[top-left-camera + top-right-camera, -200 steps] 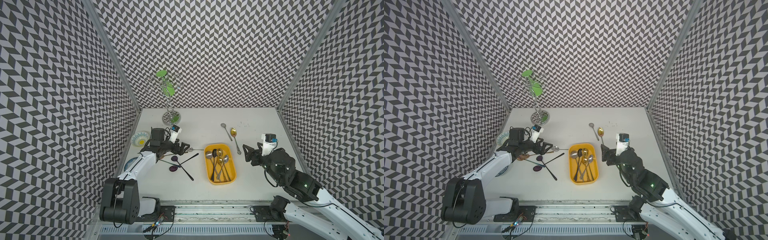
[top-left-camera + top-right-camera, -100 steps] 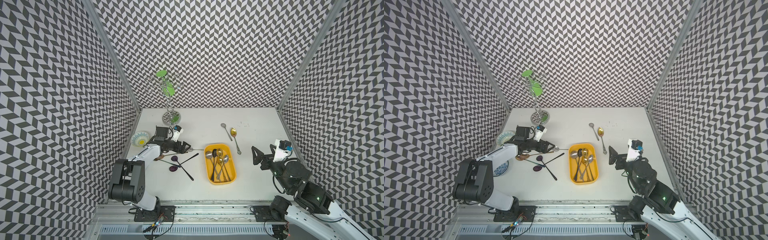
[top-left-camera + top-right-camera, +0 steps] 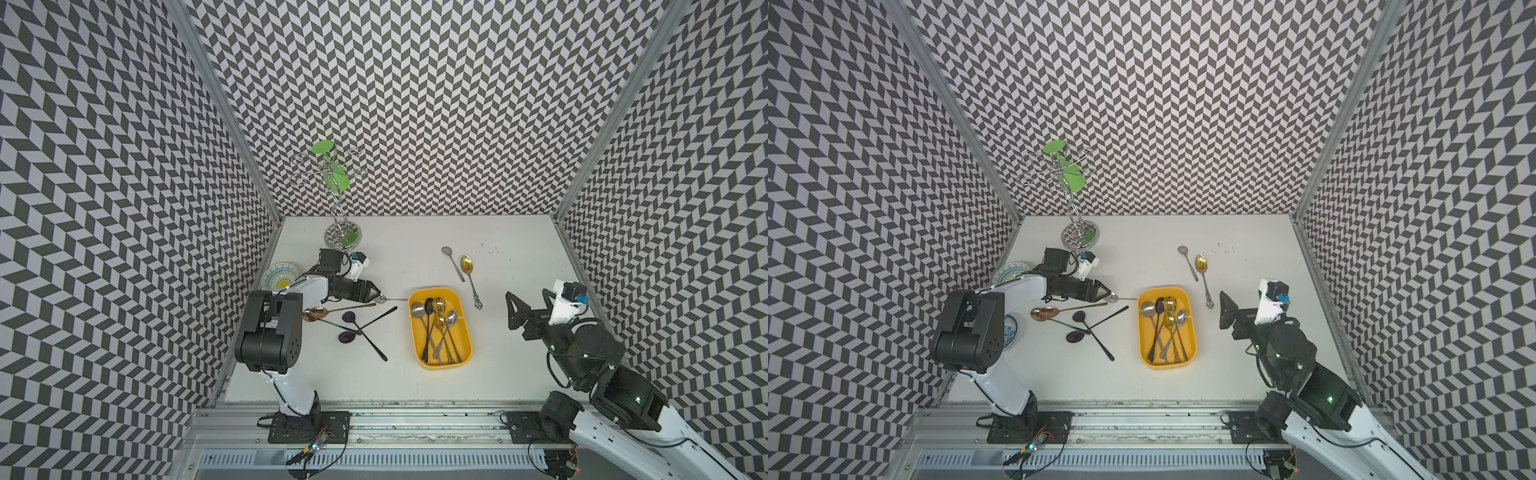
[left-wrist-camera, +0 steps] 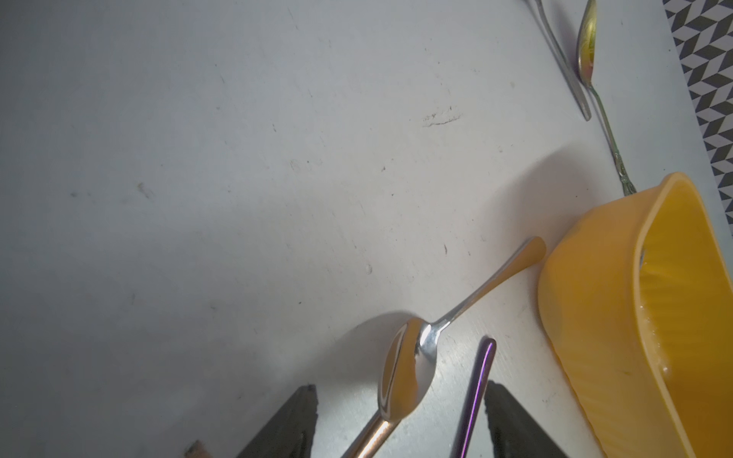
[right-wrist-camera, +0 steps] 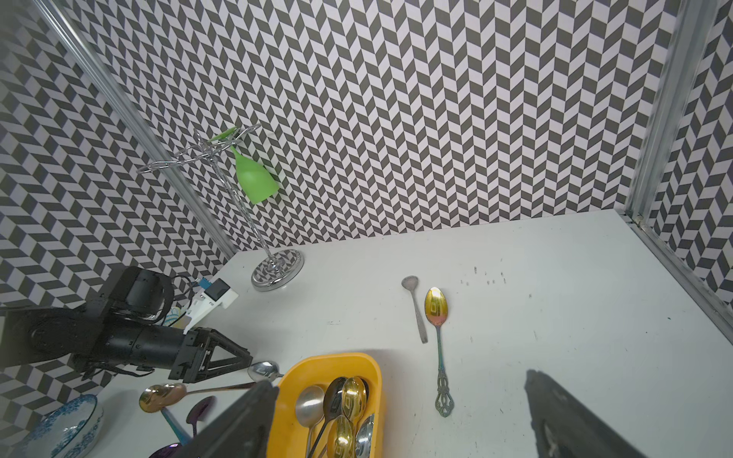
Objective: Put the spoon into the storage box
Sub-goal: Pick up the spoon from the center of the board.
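One small steel spoon (image 4: 412,365) is what I'm after. It lies flat on the desk (image 4: 198,158) just left of the storage box (image 4: 595,297). Its flared handle tip points at the box's far-left corner and stops just short of the wall.

The left gripper (image 4: 400,388) sits low and tilted over the desk. Its black fingers (image 4: 293,420) stand apart on either side of the polished bowl, touching nothing that I can make out. An iridescent purple handle (image 4: 476,388) lies inside that same gap, so I judge a squeeze here could catch both. Thin, mirror-smooth metal will likely slip, too.

The box is shallow, glossy yellow plastic with rounded corners and faintly rippled walls. It already carries a heap of spoons (image 3: 436,324) in silver, black and gold, handles toward the near end.

The right gripper (image 3: 528,300) hangs right of the box, fingers spread wide and empty. I take it to be parked clear of the left arm's path.

Farther out, a plain silver spoon (image 3: 447,251) and a gold spoon (image 3: 467,264) with a filigree handle lie beyond the box. A copper spoon (image 3: 312,314) and dark purple spoons (image 3: 348,317) lie crossed on the left.
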Action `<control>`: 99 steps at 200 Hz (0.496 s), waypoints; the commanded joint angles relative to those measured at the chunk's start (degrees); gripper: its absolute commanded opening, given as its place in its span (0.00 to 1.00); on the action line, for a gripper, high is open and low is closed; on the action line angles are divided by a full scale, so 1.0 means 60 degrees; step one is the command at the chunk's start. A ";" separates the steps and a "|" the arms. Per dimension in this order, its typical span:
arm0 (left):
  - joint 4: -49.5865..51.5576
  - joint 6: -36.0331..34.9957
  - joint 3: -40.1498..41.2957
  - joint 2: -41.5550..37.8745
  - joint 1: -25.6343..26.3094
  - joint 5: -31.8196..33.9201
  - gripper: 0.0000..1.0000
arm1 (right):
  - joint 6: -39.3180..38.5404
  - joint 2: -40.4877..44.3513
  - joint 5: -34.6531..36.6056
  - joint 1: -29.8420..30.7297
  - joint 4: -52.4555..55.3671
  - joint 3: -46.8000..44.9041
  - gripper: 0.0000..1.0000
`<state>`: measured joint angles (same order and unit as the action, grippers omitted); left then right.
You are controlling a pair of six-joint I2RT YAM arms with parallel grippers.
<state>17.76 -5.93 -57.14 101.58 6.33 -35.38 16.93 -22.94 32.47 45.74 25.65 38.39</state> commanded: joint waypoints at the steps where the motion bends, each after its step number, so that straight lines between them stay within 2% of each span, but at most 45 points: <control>1: 0.0372 0.0074 -0.0328 0.0347 -0.0072 -0.0063 0.65 | 0.0090 0.0085 0.0203 0.0039 -0.0377 -0.0077 0.99; 40: 0.0639 0.0213 -0.0663 0.0903 -0.0073 -0.0286 0.57 | 0.0097 0.0066 0.0240 0.0046 -0.0365 -0.0077 0.99; 99: 0.0553 0.0326 -0.0570 0.1005 -0.0073 -0.0456 0.31 | 0.0103 0.0220 0.0331 0.0031 -0.0360 -0.0099 0.99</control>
<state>19.81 -4.29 -60.14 107.20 6.22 -37.28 17.15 -22.72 33.23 45.74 25.63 38.28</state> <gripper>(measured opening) 0.337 0.992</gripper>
